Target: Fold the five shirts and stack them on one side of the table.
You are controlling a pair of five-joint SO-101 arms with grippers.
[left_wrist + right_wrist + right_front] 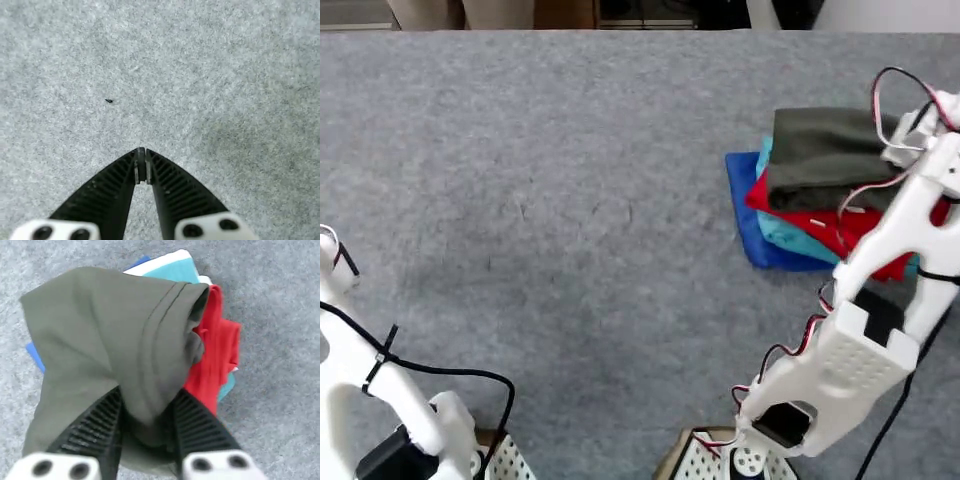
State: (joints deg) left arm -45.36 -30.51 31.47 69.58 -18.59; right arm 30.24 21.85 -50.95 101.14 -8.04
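since the right pincer [148, 394] pinches the olive shirt [95, 330] atop the stack [788, 236], it should let go gently, while the left pincer [141, 159] rests closed and empty.

Bright, soft, even light; no glare anywhere.
The table [570, 150] is lit evenly from above, with one faint, soft-edged dim patch on its near left. Beside the left gripper [141, 156] the felt darkens slightly. The olive shirt [100, 340] holds deep shade inside its fold and between the fingers of the right gripper [150, 394].
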